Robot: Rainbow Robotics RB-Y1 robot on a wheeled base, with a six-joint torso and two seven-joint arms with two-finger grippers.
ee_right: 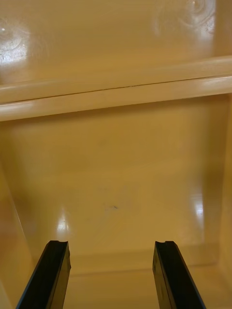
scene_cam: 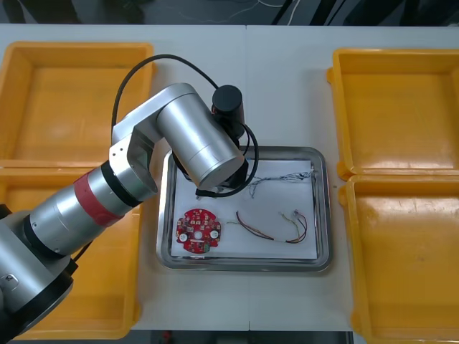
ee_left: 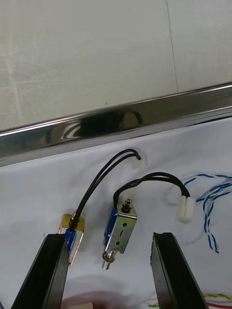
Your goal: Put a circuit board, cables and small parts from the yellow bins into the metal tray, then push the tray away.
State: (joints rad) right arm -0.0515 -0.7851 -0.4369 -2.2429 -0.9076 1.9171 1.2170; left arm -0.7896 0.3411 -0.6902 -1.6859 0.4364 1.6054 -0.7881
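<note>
Fingers (ee_left: 53, 270) of left gripper (ee_left: 108, 237), parted, flank small metal part (ee_left: 121, 227), arm-covered from front.

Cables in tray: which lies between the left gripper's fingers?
The black cable ending at a small metal part midway between the left gripper's fingers. The twisted blue and white cable lies outside one finger; the red and yellow cable by the circuit board.

Overhead and close left-wrist views share the tray (scene_cam: 323, 215).
</note>
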